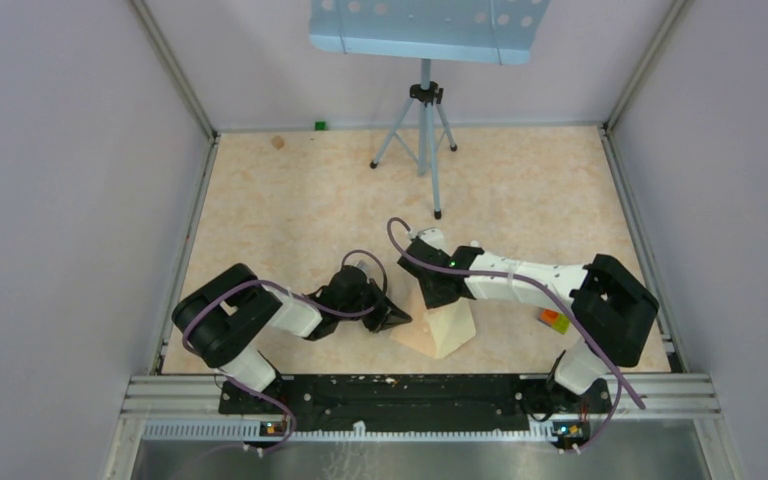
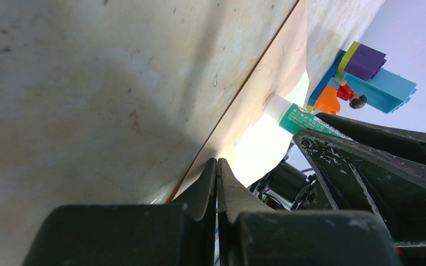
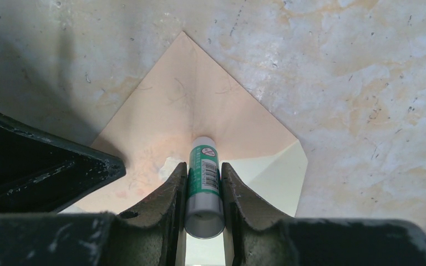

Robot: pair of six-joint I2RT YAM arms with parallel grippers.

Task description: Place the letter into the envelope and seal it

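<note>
The envelope [image 3: 194, 94] lies on the table with its pointed tan flap spread open. The envelope's pale cream body shows beside the flap's base. My right gripper [image 3: 204, 169] is shut on a green and white glue stick [image 3: 204, 183], whose tip rests on the flap's middle. My left gripper [image 2: 217, 162] is shut, with its tips at the envelope's [image 2: 266, 83] near edge. Whether it pinches the paper I cannot tell. From above, both grippers [image 1: 397, 318] [image 1: 438, 292] meet over the pale paper [image 1: 448, 332] near the front edge.
A colourful brick toy [image 2: 366, 83] [image 1: 554, 320] sits right of the envelope, under the right arm. A tripod stand [image 1: 425, 120] with a light blue tray stands at the back. A small green block [image 1: 319, 125] lies by the back wall.
</note>
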